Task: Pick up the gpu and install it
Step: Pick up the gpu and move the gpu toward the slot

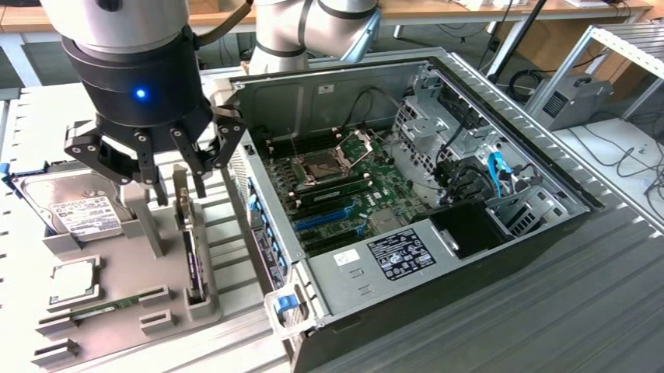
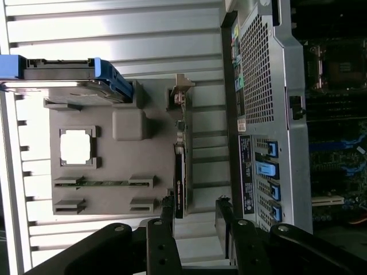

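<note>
Hovering over what, that gripper?

Over the grey holder that sits on the slatted table, just beside the open computer case. It hangs above the gpu.

And the claw: clenched or released?

Released. The fingers are partly open and grasp nothing. From the wrist camera the card's thin edge lines up between the two fingertips, closer to one than to the other.

Is either finger touching it?

I cannot tell from these angles.

Where exactly does the gpu sit?

It stands on its long edge in a slot along the holder's edge nearest the case. Its pale metal bracket is at one end and its dark body runs the length of that edge.

What else does the holder carry?

A silver labelled hard drive with blue rails stands at the corner away from the case, at the same end as the bracket. A processor lies flat in a square recess midway along that far edge. A narrow green memory stick lies in a groove toward the opposite end.

And the case?

It lies on its side with the motherboard exposed and blue slots visible on it.
</note>
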Controlling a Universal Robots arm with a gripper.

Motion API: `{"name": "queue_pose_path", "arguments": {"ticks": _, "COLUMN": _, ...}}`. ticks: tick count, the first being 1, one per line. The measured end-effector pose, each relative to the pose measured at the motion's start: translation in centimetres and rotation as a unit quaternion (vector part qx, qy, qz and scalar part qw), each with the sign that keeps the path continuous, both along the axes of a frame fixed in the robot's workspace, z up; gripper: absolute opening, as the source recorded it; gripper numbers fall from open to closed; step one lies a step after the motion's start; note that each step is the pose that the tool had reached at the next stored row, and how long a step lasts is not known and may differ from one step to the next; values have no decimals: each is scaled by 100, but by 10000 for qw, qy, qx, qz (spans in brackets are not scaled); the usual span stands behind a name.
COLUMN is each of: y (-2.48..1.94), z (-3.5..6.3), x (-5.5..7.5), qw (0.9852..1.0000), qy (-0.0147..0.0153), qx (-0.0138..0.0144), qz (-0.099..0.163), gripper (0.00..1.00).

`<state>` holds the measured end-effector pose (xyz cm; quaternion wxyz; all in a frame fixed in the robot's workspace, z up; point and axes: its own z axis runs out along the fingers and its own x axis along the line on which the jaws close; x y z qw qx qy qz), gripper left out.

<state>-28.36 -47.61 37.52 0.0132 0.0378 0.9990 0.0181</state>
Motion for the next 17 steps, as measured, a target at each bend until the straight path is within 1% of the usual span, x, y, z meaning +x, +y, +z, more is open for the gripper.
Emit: {"name": "queue_pose_path", "arguments": {"ticks": 17, "y": 0, "z": -62, "x": 0, "qw": 10000, "qy": 0, "qx": 0, "qz": 0, "gripper": 42}}
